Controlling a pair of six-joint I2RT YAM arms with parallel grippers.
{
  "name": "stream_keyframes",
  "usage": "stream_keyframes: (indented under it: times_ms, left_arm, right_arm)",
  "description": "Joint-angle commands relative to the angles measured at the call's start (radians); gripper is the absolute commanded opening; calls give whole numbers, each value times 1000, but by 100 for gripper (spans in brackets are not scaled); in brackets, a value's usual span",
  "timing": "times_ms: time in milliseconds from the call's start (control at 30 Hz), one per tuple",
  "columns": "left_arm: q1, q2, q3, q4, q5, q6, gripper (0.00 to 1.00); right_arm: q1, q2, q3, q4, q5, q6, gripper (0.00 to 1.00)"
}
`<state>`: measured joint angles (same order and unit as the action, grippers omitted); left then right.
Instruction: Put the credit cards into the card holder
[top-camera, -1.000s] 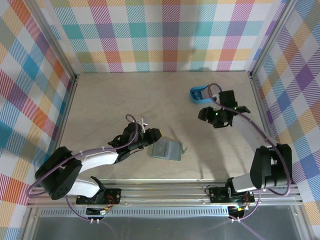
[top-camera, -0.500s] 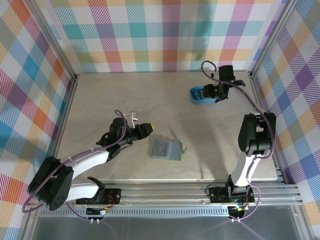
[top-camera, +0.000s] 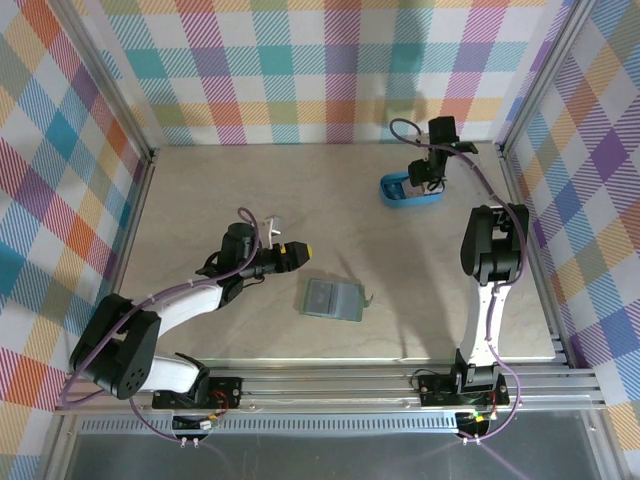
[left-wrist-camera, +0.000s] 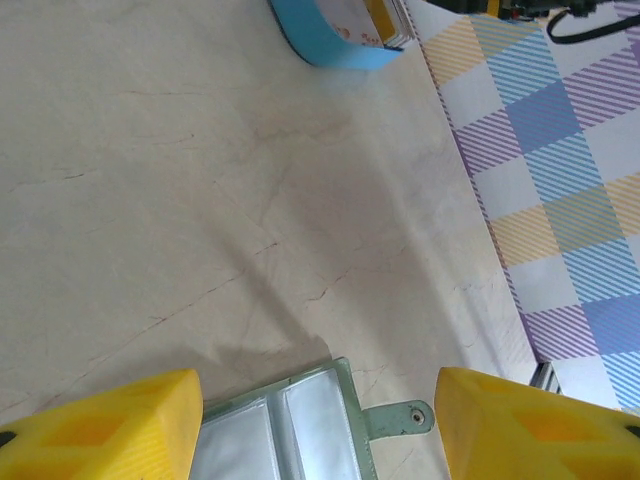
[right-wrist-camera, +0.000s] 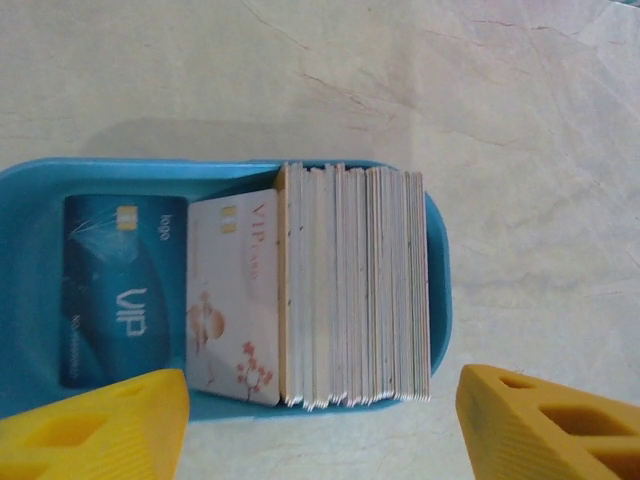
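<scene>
One blue tray (right-wrist-camera: 443, 300) holds the credit cards (right-wrist-camera: 355, 285), most on edge; your right end effector (right-wrist-camera: 320, 440) hangs spread above it. The card holder (top-camera: 332, 299) lies on the desk (top-camera: 200, 200), beside the spread left end effector (top-camera: 297, 255).

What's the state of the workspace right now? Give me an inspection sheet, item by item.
Surface: beige marbled table, no spills seen.
Job's things: card holder lies flat near the front, clear pockets up. The credit cards stand stacked on edge in the blue tray at the back right, with two more face-up beside the stack.
Clutter: nothing seen.
Grippers: left gripper is open, just left of the card holder, holding nothing. Right gripper is open above the tray, holding nothing.
Cables: purple cables run along both arms and loop free at the wrists.
Surroundings: plaid walls on three sides, metal rail at the near edge.
</scene>
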<state>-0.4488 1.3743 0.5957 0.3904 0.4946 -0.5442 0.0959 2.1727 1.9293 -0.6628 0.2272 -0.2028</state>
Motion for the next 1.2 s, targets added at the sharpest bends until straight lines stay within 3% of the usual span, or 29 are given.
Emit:
stream_keyframes:
  times_ms: [0,100,167,467,1167]
  left_arm:
    - [13,18,48,-11,45,55,64]
    - [18,33,58,-22,48,71,64]
    - [22,46,61,-22,56,75,64]
    - [35,96,70,-13,84,75,64]
    - [47,131,54,82,123,15,63]
  right_arm:
    - [7,57,76,-65,34,-50,77]
    - [7,123,165,-107,38,-55,83]
    - [8,175,235,-146,47,-56,100]
    - [37,291,381,-181,115,-87,99]
    - [45,274,335,-161,120,-102,99]
